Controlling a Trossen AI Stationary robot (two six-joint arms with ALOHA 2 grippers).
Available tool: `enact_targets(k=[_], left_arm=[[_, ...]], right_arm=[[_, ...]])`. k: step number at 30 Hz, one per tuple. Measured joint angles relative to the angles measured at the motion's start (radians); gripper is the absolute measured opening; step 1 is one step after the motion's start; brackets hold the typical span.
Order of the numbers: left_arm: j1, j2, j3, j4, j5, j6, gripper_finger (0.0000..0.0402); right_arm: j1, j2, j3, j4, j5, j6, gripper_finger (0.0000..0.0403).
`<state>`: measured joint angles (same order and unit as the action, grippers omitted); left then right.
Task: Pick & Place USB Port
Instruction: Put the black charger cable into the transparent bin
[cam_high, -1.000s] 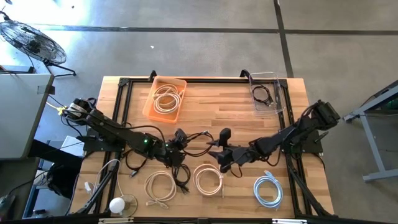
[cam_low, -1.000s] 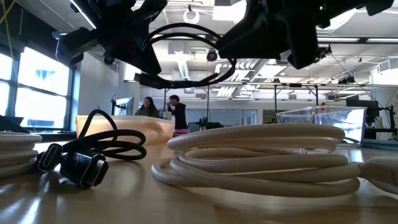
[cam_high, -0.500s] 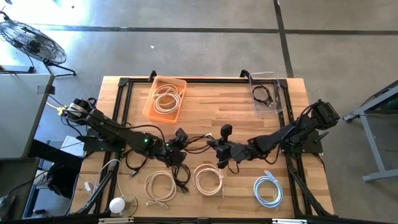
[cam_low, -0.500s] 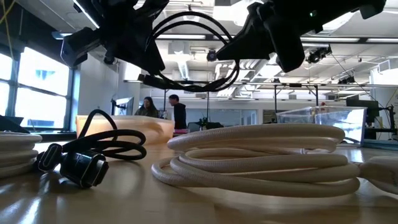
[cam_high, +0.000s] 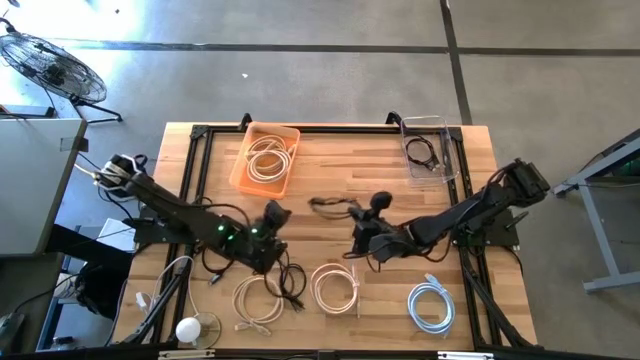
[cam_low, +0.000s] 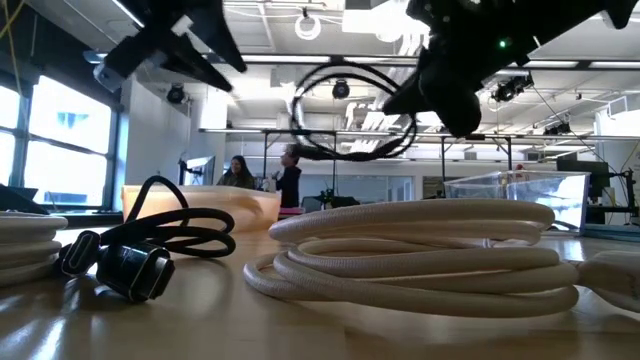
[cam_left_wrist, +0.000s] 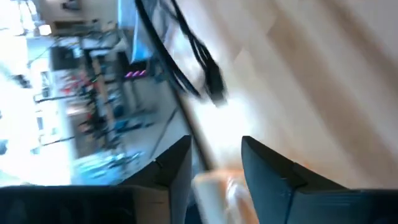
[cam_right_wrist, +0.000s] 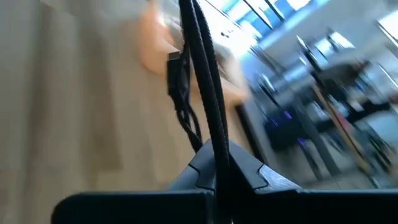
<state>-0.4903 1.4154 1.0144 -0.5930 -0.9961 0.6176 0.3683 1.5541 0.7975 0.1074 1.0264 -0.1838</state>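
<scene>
Wooden planks make up the table (cam_high: 340, 180), which stands on a grey concrete floor with a fan (cam_high: 50, 65) off one corner. Two bins sit along the far edge: an orange bin (cam_high: 247, 171) holding one coiled white cable, and a clear bin (cam_high: 449, 160) holding one dark cable. Near the front edge lie three pale coils, a cream coil (cam_high: 258, 301), a second cream coil (cam_high: 335, 287) and a light blue coil (cam_high: 432, 305), plus one loose black cable (cam_high: 292, 285) between the two cream ones.

Near the table's middle, the right gripper (cam_high: 364, 232) is clamped on a black USB cable (cam_high: 335, 204), with the thin cord pinched between its fingers in the right wrist view. That cable's loop hangs in the air off the gripper toward the orange bin, clear of the wood.

On the other side of that dangling loop, the left gripper (cam_high: 272, 222) holds nothing, its fingers (cam_left_wrist: 273, 171) spread apart over bare wood. Behind the table, two people (cam_low: 262, 175) show far back in the room.
</scene>
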Motion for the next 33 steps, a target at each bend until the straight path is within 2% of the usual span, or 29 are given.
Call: enact_targets(k=[3, 5, 9, 13, 17, 21, 26, 33], left_arm=[[-0.034, -0.027, 0.0, -0.104, -0.092, -0.099, 0.0143], [-0.053, -0.039, 0.0, -0.179, -0.11, -0.169, 0.0144], [-0.078, -0.04, 0.0, -0.296, -0.104, -0.299, 0.0145], [-0.082, -0.04, -0.002, -0.371, -0.042, -0.4, 0.0145], [-0.081, -0.04, -0.003, -0.431, -0.002, -0.46, 0.0145], [-0.081, -0.04, -0.003, -0.436, 0.022, -0.47, 0.0145], [-0.081, -0.04, -0.003, -0.435, 0.02, -0.471, 0.0145], [-0.079, -0.04, -0.003, -0.428, 0.01, -0.471, 0.0145]], right_arm=[[0.0, -0.056, 0.0, -0.159, 0.104, 0.141, 0.0004], [0.0, -0.114, 0.0, -0.292, 0.189, 0.258, 0.0004], [-0.004, -0.258, 0.0, -0.582, 0.299, 0.539, 0.0003], [-0.038, -0.386, 0.0, -0.875, 0.314, 0.802, 0.0002], [-0.141, -0.479, 0.0, -1.079, 0.235, 0.994, 0.0002], [-0.286, -0.548, 0.0, -1.166, 0.105, 1.065, 0.0002], [-0.471, -0.614, 0.0, -1.2, -0.038, 1.056, 0.0002], [-0.666, -0.644, 0.0, -1.137, -0.194, 0.868, 0.0002]])
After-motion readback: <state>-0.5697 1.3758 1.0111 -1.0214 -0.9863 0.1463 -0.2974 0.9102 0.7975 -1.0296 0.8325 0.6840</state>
